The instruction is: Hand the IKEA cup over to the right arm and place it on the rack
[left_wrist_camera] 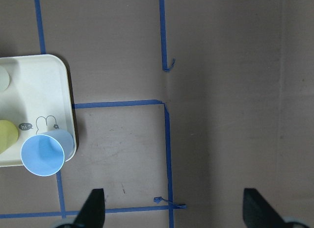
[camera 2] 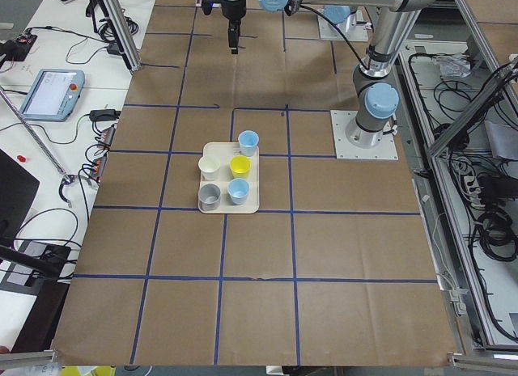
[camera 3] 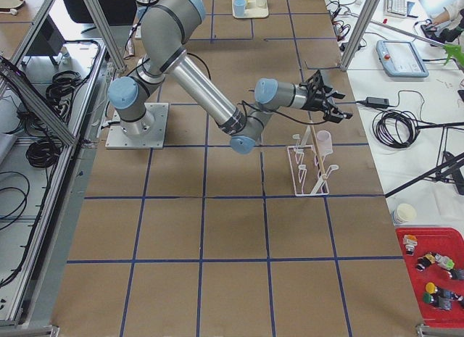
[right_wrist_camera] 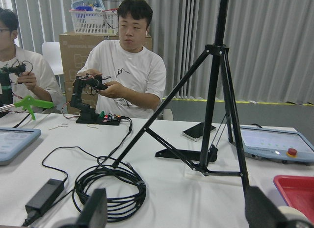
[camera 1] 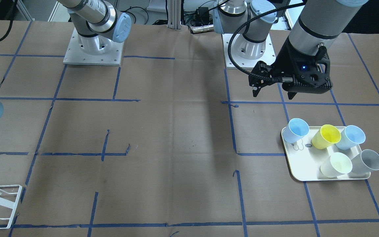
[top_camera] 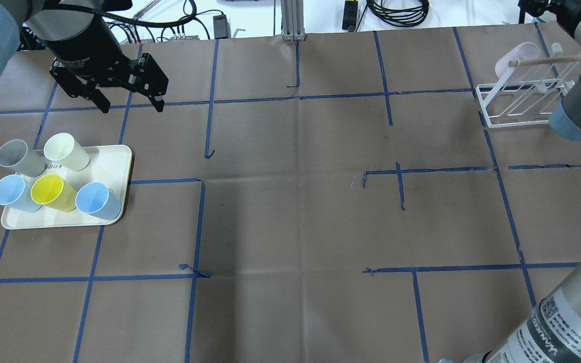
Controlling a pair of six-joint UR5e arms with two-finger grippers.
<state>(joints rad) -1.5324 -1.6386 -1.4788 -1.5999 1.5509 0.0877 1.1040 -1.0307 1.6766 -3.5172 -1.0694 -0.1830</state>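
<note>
Cups fill the near side of the scene: with 12 o'clock taken as straight away from the robot in the overhead view, five IKEA cups stand mouth-up and close together on a cream tray [top_camera: 116, 164] at the table's [top_camera: 290, 227] 9 o'clock edge. A grey cup [top_camera: 14, 156] and a pale cream cup [top_camera: 66, 150] form the far row. A blue cup [top_camera: 10, 194], a yellow cup [top_camera: 51, 192] and a second blue cup [top_camera: 97, 200] form the near row, the last sitting at the tray's 4 o'clock corner, just beside the yellow one. The left gripper [top_camera: 131, 107] hangs above the table at about 3 o'clock from the tray, off the cups, its fingers spread wide with only brown paper and blue tape lines [left_wrist_camera: 166, 139] showing between them. The rack [top_camera: 517, 108] sits well apart from the tray at the table's 2 o'clock corner, with a pink cup [top_camera: 521, 59] on its far end beside a wooden rod [top_camera: 547, 61]. The right arm [camera 3: 210, 90] bends low at the rack's 3 o'clock side, its elbow just beside the wire frame. The right gripper [right_wrist_camera: 176, 211] is raised past the rack's far end, released and holding nothing. Its wrist camera looks beyond the table at a black tripod [right_wrist_camera: 216, 90], a coiled cable [right_wrist_camera: 110, 186] and two seated operators [right_wrist_camera: 130, 66].
</note>
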